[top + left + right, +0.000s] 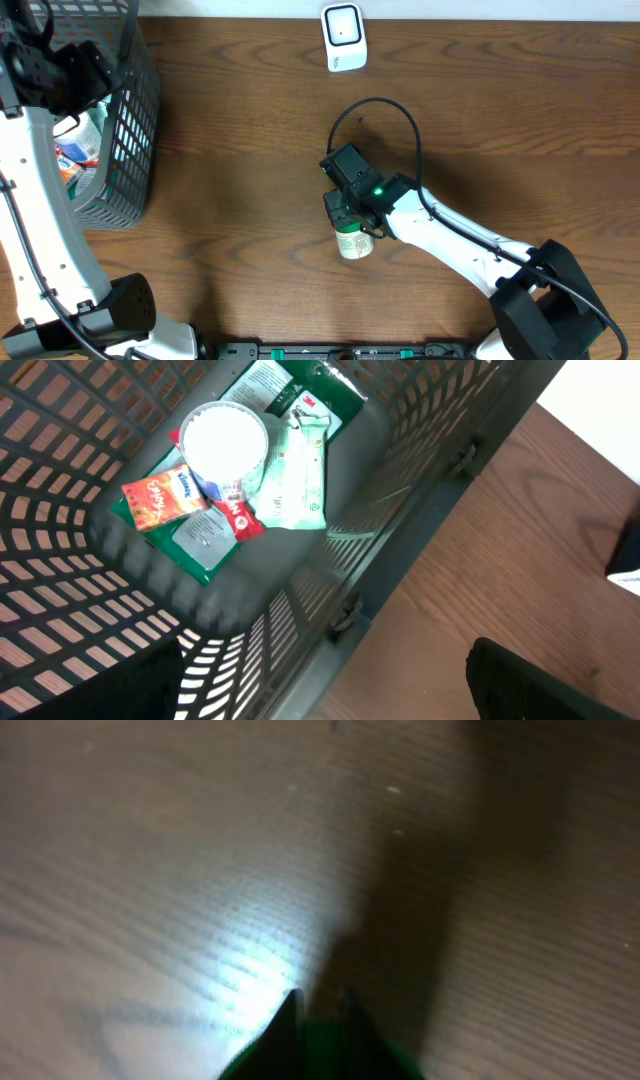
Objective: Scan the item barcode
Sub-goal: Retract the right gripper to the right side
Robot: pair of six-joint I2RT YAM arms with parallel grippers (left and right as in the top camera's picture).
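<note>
**Overhead.** On the dark brown wood-grain table (220, 200), a small white plastic bottle with a green cap (354, 243) lies just under the right tool (343, 213) and touches it. It is well apart from the white rounded scanner box with a dark window (343, 38) at the far edge. From above I cannot tell whether the bottle is pinched. The left tool (55, 70) hangs over the grey plastic mesh basket (135, 120) at the table's left.

The bottle looks smooth, round and light. A shallow or off-centre grip would likely let it roll or twist, and the barcode might then face away from the scanner window or sit under a finger.

**Left wrist.** The left tool's dark fingers (540, 680) are spread wide with nothing between them. Inside the basket lie a white round tub (225, 440), an orange cardboard tissue pack (162, 495), a glossy green packet (320, 390) and a crinkled pale sachet (295, 475). Most are soft film wrappers that would slide easily.

**Right wrist.** Blurred wood fills the view, with a bright glare patch. The right tool's two dark fingertips (292, 1010) stand close together with only a narrow gap. A green tint shows between them, and I cannot tell whether it is the bottle's cap or a glow.
</note>
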